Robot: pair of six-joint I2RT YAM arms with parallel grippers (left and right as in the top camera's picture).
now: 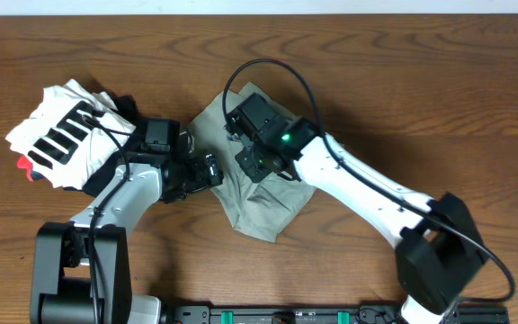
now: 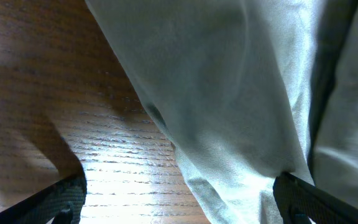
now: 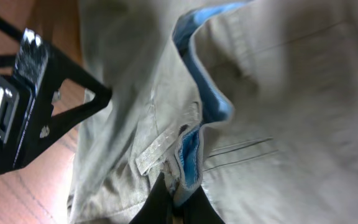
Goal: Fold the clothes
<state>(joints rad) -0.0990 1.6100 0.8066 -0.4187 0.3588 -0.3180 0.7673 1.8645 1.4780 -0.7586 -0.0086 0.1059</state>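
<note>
The khaki shorts (image 1: 263, 205) lie crumpled at the middle of the table. My right gripper (image 1: 255, 160) is shut on their waistband edge, where the pale blue lining (image 3: 194, 146) shows between the fingertips (image 3: 178, 202). My left gripper (image 1: 209, 169) is open at the shorts' left edge. In the left wrist view its fingers (image 2: 179, 199) are spread wide, with the cloth edge (image 2: 229, 112) lying between them on the wood. The left gripper (image 3: 30, 102) also shows in the right wrist view, beside the shorts.
A white garment with black stripes (image 1: 61, 135) lies at the left, with something dark (image 1: 122, 106) at its right edge and a small red thing (image 1: 27, 168) at its lower left. The two arms are close together over the shorts.
</note>
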